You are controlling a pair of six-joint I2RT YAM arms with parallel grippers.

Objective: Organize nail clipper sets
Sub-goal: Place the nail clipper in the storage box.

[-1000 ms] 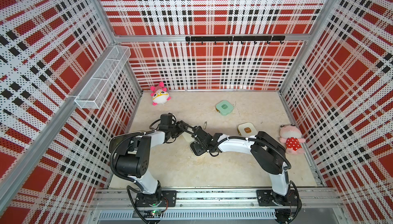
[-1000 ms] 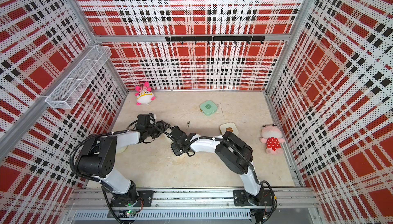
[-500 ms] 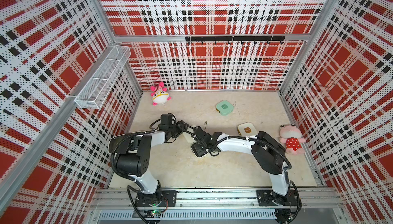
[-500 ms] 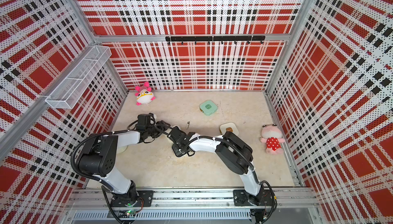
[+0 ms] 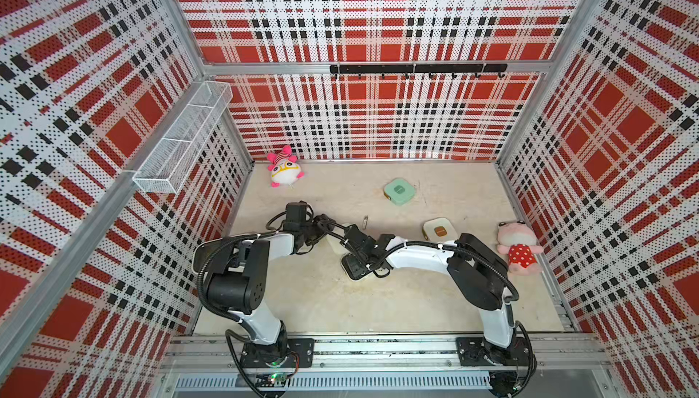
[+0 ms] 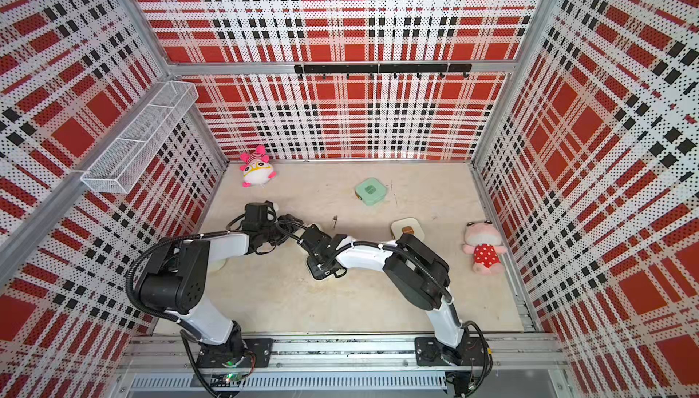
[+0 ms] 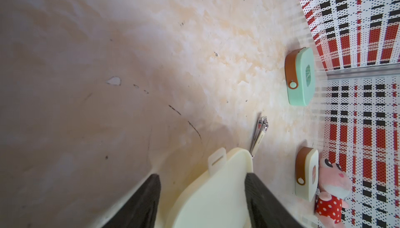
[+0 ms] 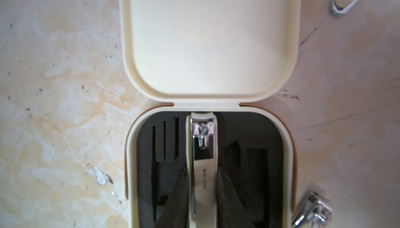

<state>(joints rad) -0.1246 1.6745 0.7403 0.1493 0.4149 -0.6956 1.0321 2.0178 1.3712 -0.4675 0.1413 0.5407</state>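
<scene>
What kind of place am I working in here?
Most likely a purpose-built robot test cell, not a real room: red plaid perforated walls box in a beige tabletop, and the left arm and right arm are bolted to a front rail.

The case [image 8: 212, 42] is matt plastic, the clipper [image 8: 203, 151] shiny metal.

Top views: open cream rounded-square case [image 5: 351, 268] largely hidden under left arm [image 5: 299, 231] and right arm [image 5: 365, 245].
Right wrist view: lettering on cream-levered silver clipper [image 8: 203, 162] blurred, unreadable. Second silver clipper [image 8: 315, 210], just beside case, cropped by frame edge.
</scene>
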